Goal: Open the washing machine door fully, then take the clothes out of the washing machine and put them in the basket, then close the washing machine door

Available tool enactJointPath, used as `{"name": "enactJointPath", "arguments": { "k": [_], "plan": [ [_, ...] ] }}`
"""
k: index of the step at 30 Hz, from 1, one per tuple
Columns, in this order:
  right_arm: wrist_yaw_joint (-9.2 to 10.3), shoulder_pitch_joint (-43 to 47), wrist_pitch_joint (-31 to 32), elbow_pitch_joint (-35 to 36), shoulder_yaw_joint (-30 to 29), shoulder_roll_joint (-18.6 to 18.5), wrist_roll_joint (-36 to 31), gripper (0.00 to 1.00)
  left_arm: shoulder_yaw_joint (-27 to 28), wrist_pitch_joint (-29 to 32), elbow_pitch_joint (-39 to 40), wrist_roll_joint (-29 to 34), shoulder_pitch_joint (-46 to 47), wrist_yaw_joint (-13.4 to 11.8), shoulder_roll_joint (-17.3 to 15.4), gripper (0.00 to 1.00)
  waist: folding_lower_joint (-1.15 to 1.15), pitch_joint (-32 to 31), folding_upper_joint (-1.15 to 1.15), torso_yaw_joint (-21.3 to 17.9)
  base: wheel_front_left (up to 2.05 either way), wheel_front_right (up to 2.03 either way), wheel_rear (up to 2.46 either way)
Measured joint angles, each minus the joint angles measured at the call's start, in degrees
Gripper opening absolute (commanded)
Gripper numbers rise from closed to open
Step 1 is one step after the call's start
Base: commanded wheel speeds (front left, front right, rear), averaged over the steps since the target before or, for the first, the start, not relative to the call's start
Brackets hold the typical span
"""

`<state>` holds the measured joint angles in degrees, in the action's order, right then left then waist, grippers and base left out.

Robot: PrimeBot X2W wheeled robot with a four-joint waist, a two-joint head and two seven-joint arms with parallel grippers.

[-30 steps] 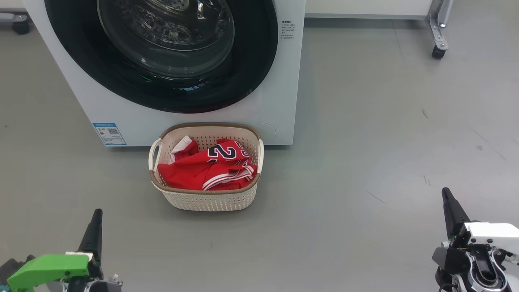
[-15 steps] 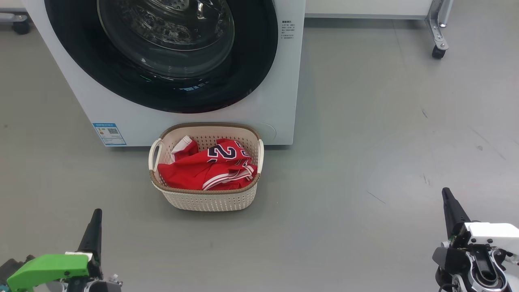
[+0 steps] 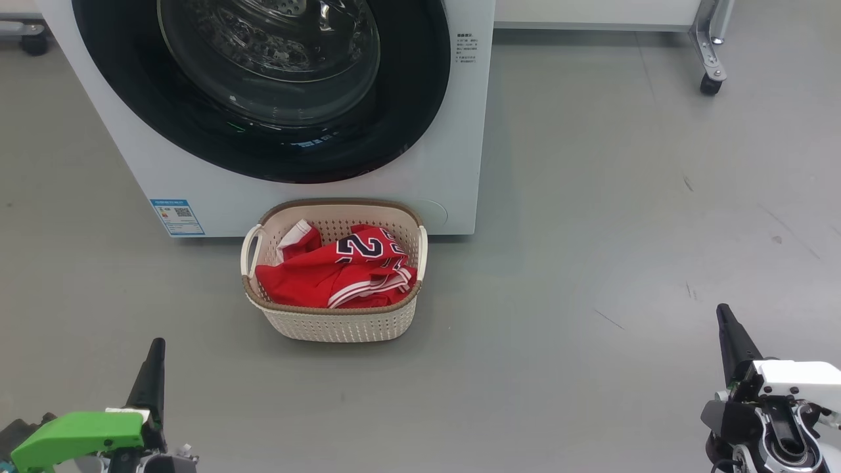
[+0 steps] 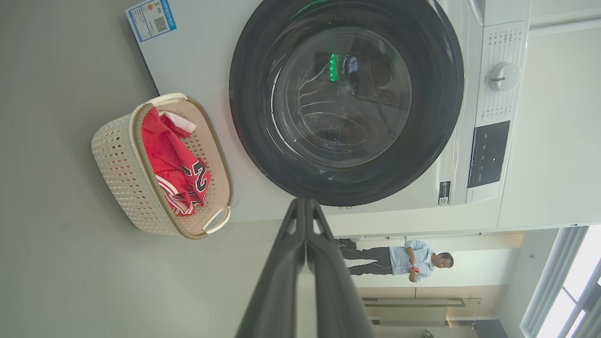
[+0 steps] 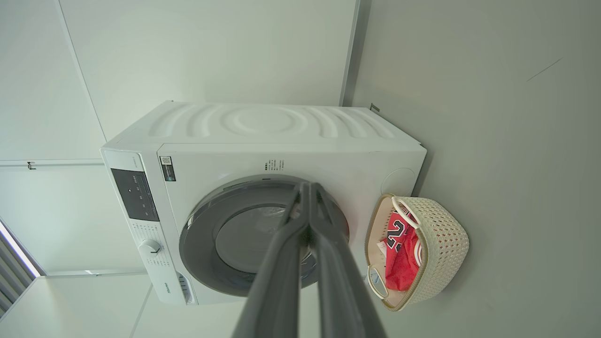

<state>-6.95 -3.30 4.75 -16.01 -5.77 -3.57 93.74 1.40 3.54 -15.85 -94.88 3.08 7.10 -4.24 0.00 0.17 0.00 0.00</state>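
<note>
Nothing has shifted over the last second: both arms hang where they were, and the door and basket sit just as before. The left fingers (image 3: 150, 381) are pressed together into one dark point at the lower left of the head view, holding nothing. The right fingers (image 3: 730, 341) are likewise pressed tight and empty at the lower right.

The washing machine door (image 3: 407, 118) is closed flush against the white washing machine (image 3: 460, 164), and the steel drum shows through its glass. The basket (image 3: 335, 325) stands on the grey floor (image 3: 591, 263) just below the door, close against the machine's front; whether it touches I cannot tell. The clothes (image 3: 302, 276), a red jersey with navy numbers, lie bunched inside it, no higher than the rim. The basket sits ahead of and between the two pairs of fingers, nearer the left pair and well apart from both. In the left wrist view a person (image 4: 404, 258) stands in the background beyond the machine.
</note>
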Motion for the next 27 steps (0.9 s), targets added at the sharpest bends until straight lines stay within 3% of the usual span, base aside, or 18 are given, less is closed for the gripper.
{"name": "enactJointPath", "arguments": {
  "k": [27],
  "plan": [
    [0.00, 0.00, 0.00, 0.07, -0.09, 0.03, 0.00, 0.00, 0.11, 0.02, 0.05, 0.01, 0.00, 0.00, 0.07, 0.00, 0.00, 0.00, 0.00, 0.00, 0.00, 0.00, 0.00]
  ]
}}
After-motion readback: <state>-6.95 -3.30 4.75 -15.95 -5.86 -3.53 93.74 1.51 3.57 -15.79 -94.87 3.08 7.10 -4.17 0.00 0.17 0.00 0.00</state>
